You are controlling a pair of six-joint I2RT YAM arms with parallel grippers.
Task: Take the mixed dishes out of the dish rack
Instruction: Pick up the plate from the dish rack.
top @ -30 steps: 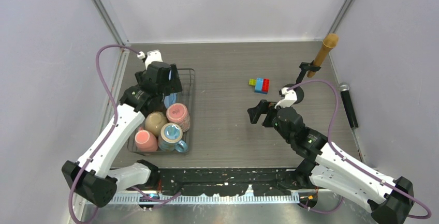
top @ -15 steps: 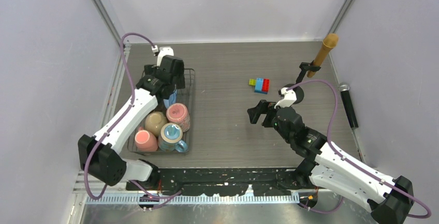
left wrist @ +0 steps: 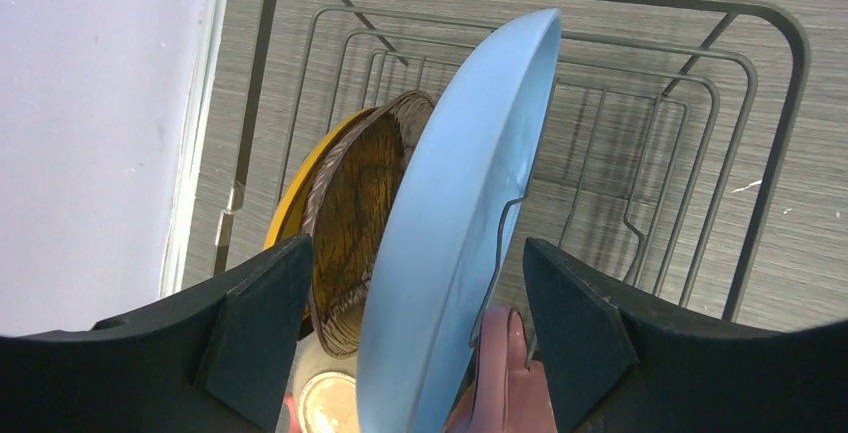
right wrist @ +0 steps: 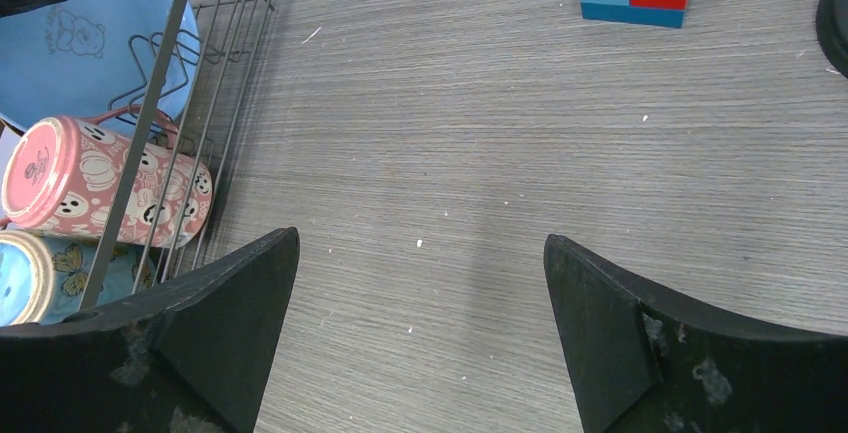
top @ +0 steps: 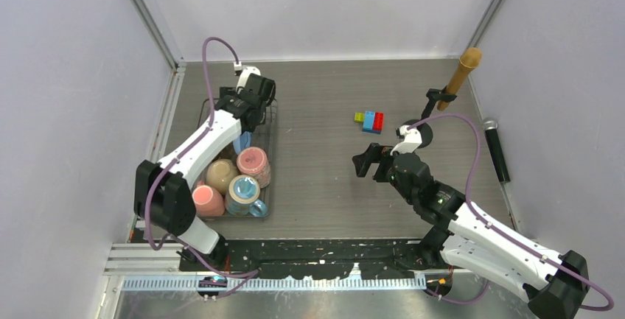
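The black wire dish rack (top: 273,136) sits at the table's left. In it lie a pink patterned mug (top: 253,166), a blue mug with yellow inside (top: 242,193), a pink cup (top: 207,200) and a pale bowl (top: 220,174). My left gripper (top: 248,113) hangs over the rack's far end. In the left wrist view its open jaws (left wrist: 415,245) straddle the light blue plate (left wrist: 455,193), which stands on edge and touches neither finger. A yellow patterned plate (left wrist: 345,203) leans behind it. My right gripper (top: 366,163) hovers open over bare table (right wrist: 420,238), right of the rack (right wrist: 215,83).
Coloured toy bricks (top: 370,121) lie at mid-table, far of the right gripper. A tan microphone on a black stand (top: 460,74) and a black microphone (top: 496,148) lie along the right wall. The left wall runs close beside the rack.
My left arm has swung right and lower over the rack's far end, and its jaws have narrowed a little around the blue plate. The right arm has not moved.
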